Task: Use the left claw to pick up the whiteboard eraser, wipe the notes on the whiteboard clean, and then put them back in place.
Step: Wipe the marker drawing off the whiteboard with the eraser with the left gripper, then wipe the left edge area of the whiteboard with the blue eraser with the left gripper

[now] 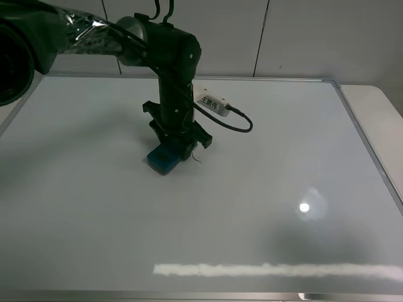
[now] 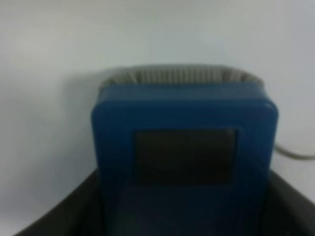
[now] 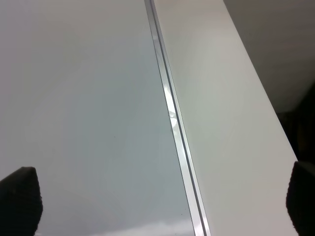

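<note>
The left claw (image 1: 174,150) reaches down over the whiteboard (image 1: 283,157) from the far left corner. It is closed tight on the whiteboard eraser (image 1: 164,161) – one black finger (image 2: 59,221) on each long side of the blue block. The eraser sits left of the middle of the board, in the far half. It is low on the board and looks to touch it. In the left wrist view the blue block fills most of the picture. It has a dark square patch (image 2: 184,156) on top, and grey ribbed felt (image 2: 182,76) peeks out at its far end.

Just beside the eraser, on its right in the high view, there is a little thin dark line – a bit of the notes (image 1: 200,158). It is very small and faint.

A white label (image 1: 213,104) with dark marks hangs on the arm above the claw, and a black cable (image 1: 242,123) loops out from it over the board.

A bright light spot (image 1: 305,207) and a long white strip of shine (image 1: 277,270) show on the near part of the glossy board.

The right claw (image 3: 160,201) is wide open, with nothing between its two black tips (image 3: 19,199). It hangs above the silver frame (image 3: 172,123) at the edge of the board, where the board meets the white table (image 3: 221,123).
</note>
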Controlling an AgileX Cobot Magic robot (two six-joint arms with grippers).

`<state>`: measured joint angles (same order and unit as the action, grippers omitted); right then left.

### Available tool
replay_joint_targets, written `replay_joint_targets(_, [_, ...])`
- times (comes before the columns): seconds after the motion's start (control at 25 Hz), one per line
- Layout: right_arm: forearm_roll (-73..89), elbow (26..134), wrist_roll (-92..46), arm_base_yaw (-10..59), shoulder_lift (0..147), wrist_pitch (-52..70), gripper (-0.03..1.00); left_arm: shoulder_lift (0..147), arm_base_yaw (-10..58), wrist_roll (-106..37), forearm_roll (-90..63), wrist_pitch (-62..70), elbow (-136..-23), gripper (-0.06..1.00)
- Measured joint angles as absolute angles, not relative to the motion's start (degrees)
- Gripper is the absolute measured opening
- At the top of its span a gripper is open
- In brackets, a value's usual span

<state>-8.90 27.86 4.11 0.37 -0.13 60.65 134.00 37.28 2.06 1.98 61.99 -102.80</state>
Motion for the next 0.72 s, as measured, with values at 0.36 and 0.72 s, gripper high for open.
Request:
replay_joint_targets(0.36, [-8.9,27.86,4.11,0.37,-0.13,60.65,0.99,133.14,47.17,2.01,-3.78,63.88,-102.8,0.55])
replay_joint_targets(0.72, [-8.9,27.86,4.11,0.37,-0.13,60.65,0.99,129.91,40.13,2.01,-2.15,68.73,-102.54,0.55])
